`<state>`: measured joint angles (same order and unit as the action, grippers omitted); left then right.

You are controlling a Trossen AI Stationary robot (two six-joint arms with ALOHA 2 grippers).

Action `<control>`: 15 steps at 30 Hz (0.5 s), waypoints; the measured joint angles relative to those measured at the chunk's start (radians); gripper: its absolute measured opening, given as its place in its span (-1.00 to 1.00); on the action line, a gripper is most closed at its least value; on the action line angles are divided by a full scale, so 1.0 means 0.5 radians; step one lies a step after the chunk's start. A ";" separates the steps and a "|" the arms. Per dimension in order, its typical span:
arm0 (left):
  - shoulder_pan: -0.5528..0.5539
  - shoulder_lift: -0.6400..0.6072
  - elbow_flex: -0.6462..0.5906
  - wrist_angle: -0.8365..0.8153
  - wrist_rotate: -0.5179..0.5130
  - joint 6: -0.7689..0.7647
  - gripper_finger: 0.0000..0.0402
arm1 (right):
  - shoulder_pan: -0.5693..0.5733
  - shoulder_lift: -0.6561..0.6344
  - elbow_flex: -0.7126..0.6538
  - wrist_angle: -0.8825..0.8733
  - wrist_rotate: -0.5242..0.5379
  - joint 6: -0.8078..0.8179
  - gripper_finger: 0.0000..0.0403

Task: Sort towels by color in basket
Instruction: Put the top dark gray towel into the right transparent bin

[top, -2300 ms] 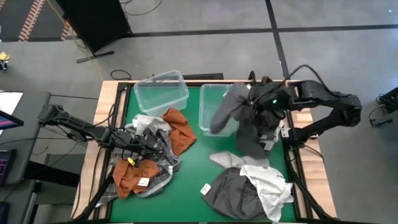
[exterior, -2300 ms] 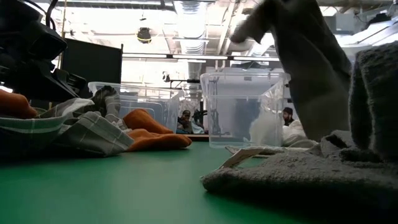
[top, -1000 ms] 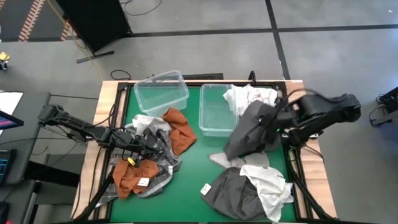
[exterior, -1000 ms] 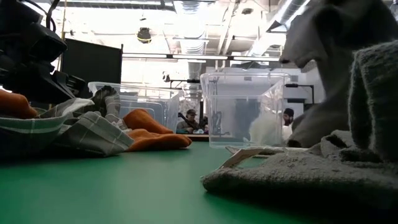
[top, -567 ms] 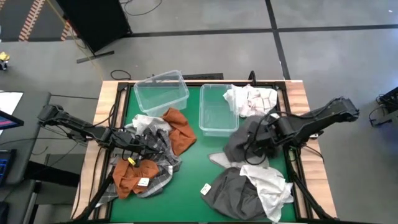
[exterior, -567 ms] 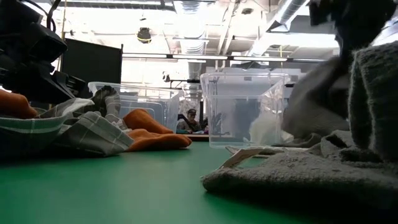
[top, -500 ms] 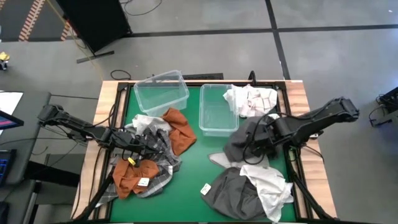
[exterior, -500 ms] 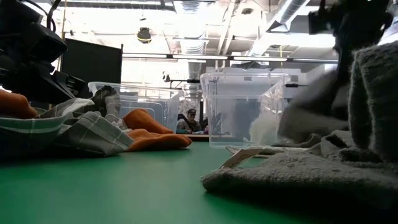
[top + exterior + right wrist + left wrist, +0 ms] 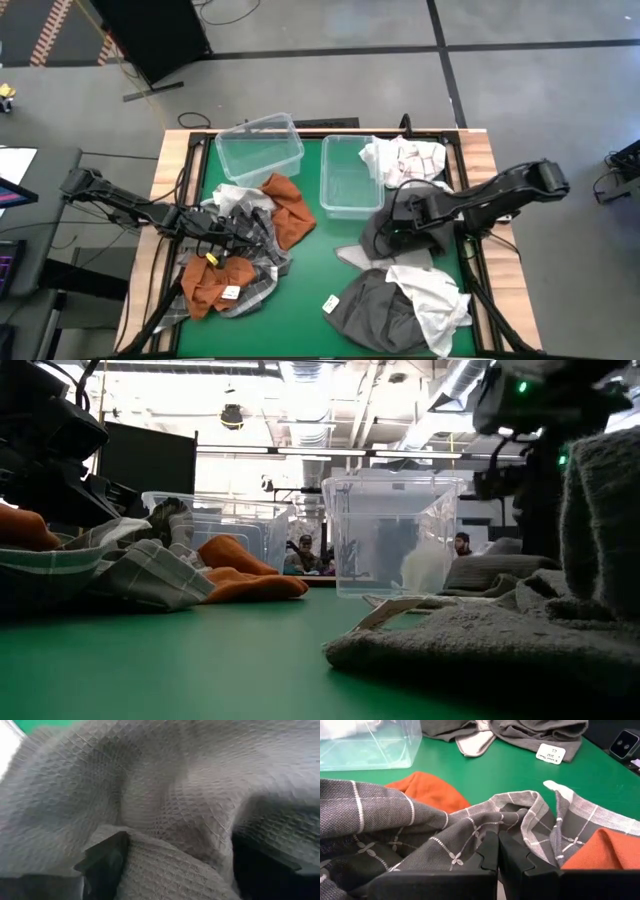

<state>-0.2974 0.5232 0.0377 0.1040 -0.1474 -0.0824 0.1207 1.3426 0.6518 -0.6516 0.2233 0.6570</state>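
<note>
My right pincer (image 9: 398, 226) has come down from above the clear plastic bins, and the dark grey waffle-weave towel (image 9: 385, 236) now lies crumpled on the green tabletop (image 9: 335, 232) beside the right bin (image 9: 349, 176); its fingers spread wide, cloth bunched between; left pincer (image 9: 498, 851) closed, resting on the grey checked cloth (image 9: 420, 837).

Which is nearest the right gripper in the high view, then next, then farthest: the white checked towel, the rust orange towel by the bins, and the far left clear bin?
From the right gripper:
1. White checked towel, at the table's far right.
2. Rust orange towel, toward the left, near the middle.
3. Left clear bin, at the far left corner.
</note>
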 joint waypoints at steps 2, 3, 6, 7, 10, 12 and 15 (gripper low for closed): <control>0.000 0.000 0.000 -0.001 0.000 -0.002 -1.00 | -0.004 0.095 -0.018 0.075 -0.018 -0.031 0.79; 0.000 0.000 0.001 -0.001 0.000 -0.003 -1.00 | -0.012 0.146 -0.026 0.124 -0.026 -0.052 0.80; 0.000 0.000 0.000 -0.001 0.000 -0.003 -1.00 | -0.012 0.296 -0.035 0.213 -0.045 -0.097 0.82; 0.000 0.000 0.000 -0.001 0.000 -0.003 -1.00 | -0.013 0.339 -0.024 0.235 -0.048 -0.110 0.82; 0.000 0.000 0.000 0.000 0.000 -0.003 -1.00 | -0.010 0.421 -0.007 0.266 -0.042 -0.162 0.75; 0.000 0.000 0.001 -0.001 0.000 -0.003 -1.00 | 0.003 0.426 -0.005 0.290 -0.043 -0.188 0.60; -0.001 0.000 0.000 0.000 0.000 -0.003 -1.00 | 0.009 0.381 -0.019 0.319 -0.044 -0.219 0.23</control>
<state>-0.2976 0.5232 0.0378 0.1040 -0.1474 -0.0837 0.1252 1.5329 0.6424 -0.4920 0.2011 0.5475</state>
